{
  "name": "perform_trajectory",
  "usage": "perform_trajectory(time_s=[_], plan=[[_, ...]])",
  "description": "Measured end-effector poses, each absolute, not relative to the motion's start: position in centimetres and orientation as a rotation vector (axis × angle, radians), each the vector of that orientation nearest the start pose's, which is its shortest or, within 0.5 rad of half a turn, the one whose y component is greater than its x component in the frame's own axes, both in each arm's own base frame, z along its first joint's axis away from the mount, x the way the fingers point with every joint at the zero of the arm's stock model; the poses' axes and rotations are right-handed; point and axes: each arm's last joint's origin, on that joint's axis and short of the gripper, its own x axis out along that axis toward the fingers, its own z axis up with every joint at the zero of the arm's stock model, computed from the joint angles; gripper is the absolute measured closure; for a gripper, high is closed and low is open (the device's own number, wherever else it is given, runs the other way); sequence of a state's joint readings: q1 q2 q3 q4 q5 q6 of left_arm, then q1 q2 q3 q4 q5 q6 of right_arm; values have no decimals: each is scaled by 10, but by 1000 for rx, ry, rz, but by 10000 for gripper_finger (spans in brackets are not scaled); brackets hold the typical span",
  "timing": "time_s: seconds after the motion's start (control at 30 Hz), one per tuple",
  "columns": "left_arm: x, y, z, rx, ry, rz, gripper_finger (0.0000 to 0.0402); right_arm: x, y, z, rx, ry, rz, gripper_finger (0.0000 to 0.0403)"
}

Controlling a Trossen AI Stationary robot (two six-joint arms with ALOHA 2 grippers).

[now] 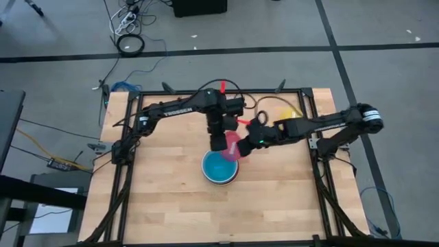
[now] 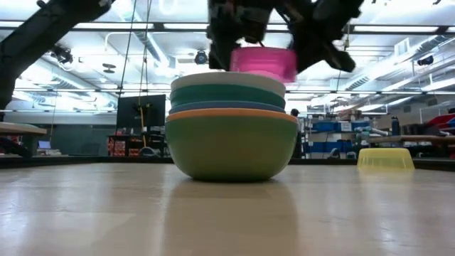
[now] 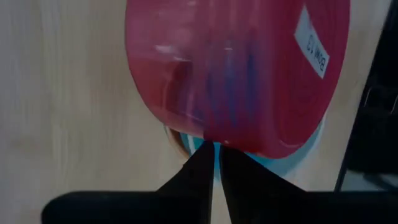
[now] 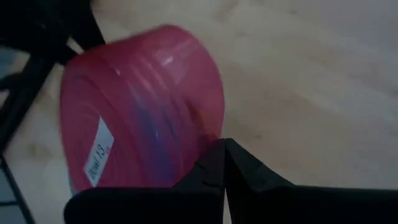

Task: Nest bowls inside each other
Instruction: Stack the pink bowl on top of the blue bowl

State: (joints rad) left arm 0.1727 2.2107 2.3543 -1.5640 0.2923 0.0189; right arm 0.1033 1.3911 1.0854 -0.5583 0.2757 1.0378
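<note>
A red bowl (image 1: 234, 145) is held in the air from two sides. By the left gripper (image 3: 216, 149) its rim is pinched between nearly closed fingers (image 3: 193, 177), and by the right gripper (image 4: 222, 149) the opposite edge of the rim is pinched between fingers pressed tightly together. A white label (image 3: 311, 42) is seen on the underside of the red bowl. The red bowl is kept just above and slightly to the side of a stack of nested bowls (image 2: 231, 124), in which a white bowl, a teal bowl, a blue bowl and an orange bowl are seated inside a green bowl (image 2: 231, 153). Well apart from the stack, a yellow bowl (image 2: 385, 158) is set upside down on the table (image 2: 227, 213).
</note>
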Motion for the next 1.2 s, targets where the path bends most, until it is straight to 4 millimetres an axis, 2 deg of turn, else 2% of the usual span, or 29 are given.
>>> perform_trajectory(time_s=[0.13,0.27,0.37,0.6,0.8,1.07,1.2], plan=[[412,45,321,-206,1447,-49,365,311,35,268,765,744,-529,403],[401,30,318,-208,1477,2,365,318,50,274,767,714,-466,403],[393,16,313,-213,1526,20,365,322,53,275,737,660,-467,403],[386,-20,317,-175,1496,41,365,323,60,276,697,611,-492,403],[386,-47,317,-74,1463,122,365,318,80,276,647,600,-478,403],[388,-80,293,-47,1419,206,365,309,112,270,630,598,-473,403],[384,-96,281,-10,1395,295,365,315,126,252,609,635,-466,403]])
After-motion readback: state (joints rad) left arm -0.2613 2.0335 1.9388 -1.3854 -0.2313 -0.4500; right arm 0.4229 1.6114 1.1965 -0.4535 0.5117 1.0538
